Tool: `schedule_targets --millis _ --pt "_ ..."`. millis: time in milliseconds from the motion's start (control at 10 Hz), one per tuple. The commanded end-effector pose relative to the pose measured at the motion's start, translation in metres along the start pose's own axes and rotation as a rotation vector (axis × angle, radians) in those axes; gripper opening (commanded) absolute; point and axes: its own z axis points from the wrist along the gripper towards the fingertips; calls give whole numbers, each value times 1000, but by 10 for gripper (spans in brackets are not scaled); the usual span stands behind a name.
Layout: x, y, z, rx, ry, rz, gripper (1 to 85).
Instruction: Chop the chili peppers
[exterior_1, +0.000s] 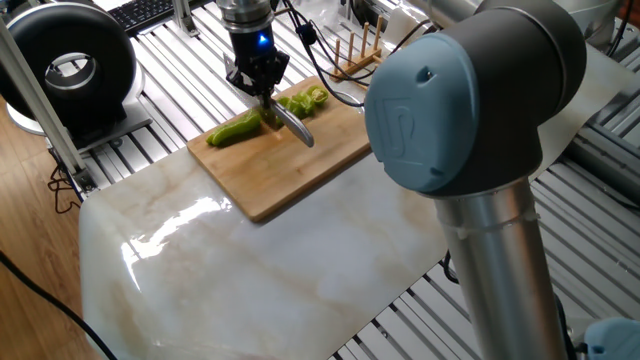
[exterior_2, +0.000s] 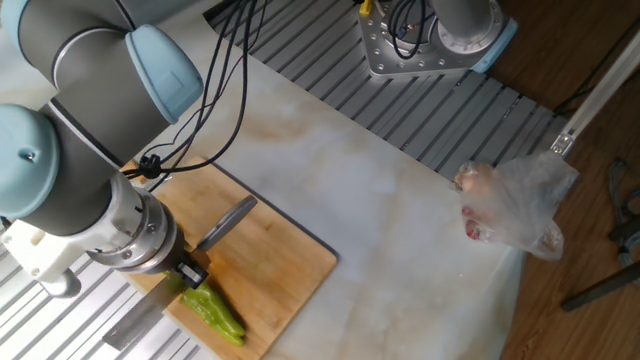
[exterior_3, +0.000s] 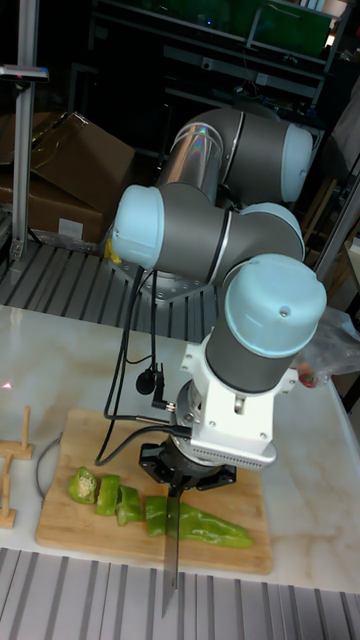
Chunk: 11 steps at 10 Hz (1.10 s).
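Slices: four or so chunky green rings of chili pepper (exterior_3: 105, 494) lie in a row on the left part of the board, cut faces showing hollow centres, just left of the claw.
Uncut pepper: the rest of the chili pepper (exterior_3: 205, 528), light green, glossy and wrinkled, tapers to a point toward the right; it lies directly under and to the right of the claw.
Knife: a steel knife (exterior_3: 172, 560) stands edge-down across the pepper at the cut line; in the tall fixed view its thin blade runs off the near edge of the board.
Claw: the black two-finger gripper (exterior_3: 185, 478) points straight down, pressed together on the knife blade next to the handle, sitting right above the boundary between slices and whole piece.
Board: a rectangular bamboo cutting board (exterior_1: 300, 160), pale wood grain, rounded corners, flat on the slab.
Table: a glossy white marble-look slab (exterior_1: 260, 270) with faint tan veining, lying on ribbed aluminium rails.
Arm: brushed silver tubes with pale blue caps (exterior_3: 275, 305).
Bag: a crumpled clear plastic bag (exterior_2: 515, 205) with something red inside, at the far right edge of the slab in the other fixed view.
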Motion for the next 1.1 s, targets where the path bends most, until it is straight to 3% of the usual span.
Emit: schedule_targets --millis 0,700,1000 --pt "0 -4 -2 6 3 29 13" --pt "13 -3 -6 15 33 52 13" --pt "11 3 -20 -3 -3 46 13"
